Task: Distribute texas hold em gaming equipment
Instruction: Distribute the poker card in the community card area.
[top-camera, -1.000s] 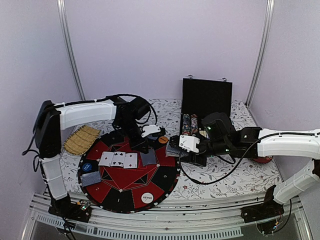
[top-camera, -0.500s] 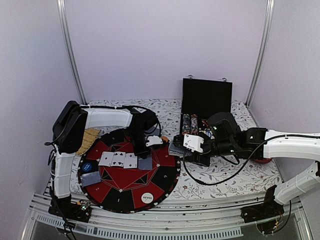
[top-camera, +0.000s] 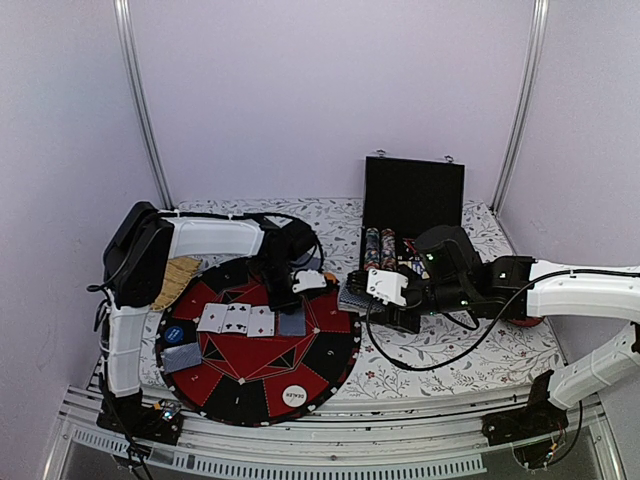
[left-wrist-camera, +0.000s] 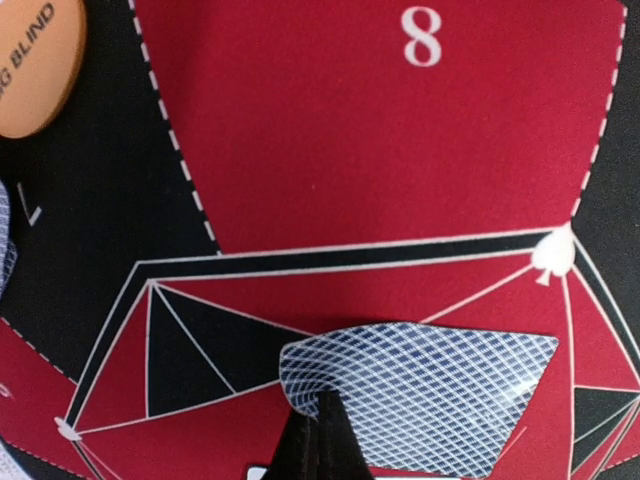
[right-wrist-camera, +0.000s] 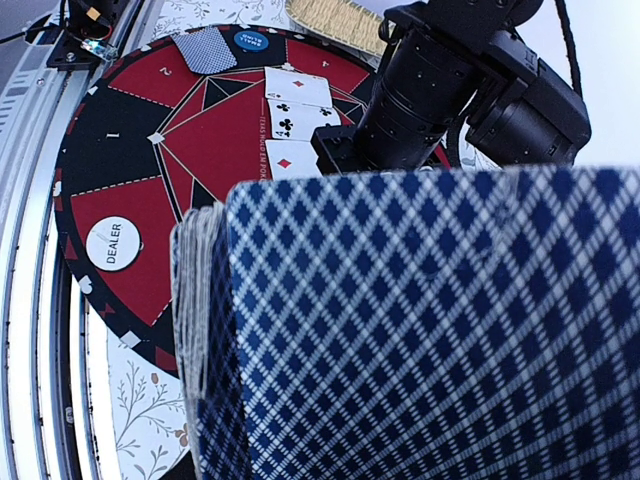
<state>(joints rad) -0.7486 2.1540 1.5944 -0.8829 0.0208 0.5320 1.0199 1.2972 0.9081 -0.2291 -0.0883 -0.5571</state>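
over the last second the left arm has folded in over the mat and then held still. the left gripper is pinched together on the curled corner of a face-down card, which lies on the mat just beside three face-up cards. the right gripper stays clamped on the deck at the mat's far-right edge, so this card looks placed and ready to let go, with more dealing to come.

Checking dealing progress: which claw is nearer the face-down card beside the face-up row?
Left. The left claw pinches the face-down card; the right claw holds the deck at the mat's rim.
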